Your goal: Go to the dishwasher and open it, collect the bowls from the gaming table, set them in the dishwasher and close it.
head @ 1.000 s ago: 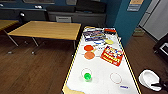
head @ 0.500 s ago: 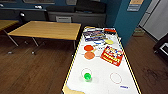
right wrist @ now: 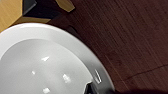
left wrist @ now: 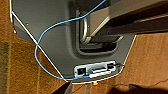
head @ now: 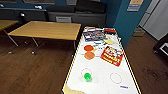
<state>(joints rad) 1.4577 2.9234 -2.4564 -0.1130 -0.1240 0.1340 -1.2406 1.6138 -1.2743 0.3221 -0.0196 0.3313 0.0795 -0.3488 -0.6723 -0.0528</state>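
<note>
- The gaming table [head: 105, 75] is the long one with the glossy white top and a thin yellow edge, running away from the camera just right of the middle of the head view. One near corner looks chipped or worn, showing yellowish stuff under the white.
- Two orange bowls [head: 89, 51] sit one behind the other about halfway along the table, nearly touching, toward its left edge. They look flat and round from up here.
- The green bowl [head: 87, 76] is smaller, closer to the camera, well apart from the orange pair and also on the left half of the top. It sits right at the edge of a thin ring drawn on the surface.
- Can't tell whether any bowl has anything in it.
- A red board-game box [head: 112, 55] lies tilted to the right of the orange bowls, and a darker box [head: 94, 35] sits at the far end with some smaller bits around it.
- A yellow-wood table [head: 47, 30] on metal legs stands to the left, with its corner close to the gaming table's far end, on the dark wood floor [head: 32, 70].
- Left wrist view: grey robot body panel with a blue cable [left wrist: 47, 32] looping across it, brown floor around. Can't tell if the left fingers are open or closed.
- Right wrist view: a big rounded white glossy surface [right wrist: 42, 65] over dark wood floor. Same deal, can't tell the right fingers' state.
</note>
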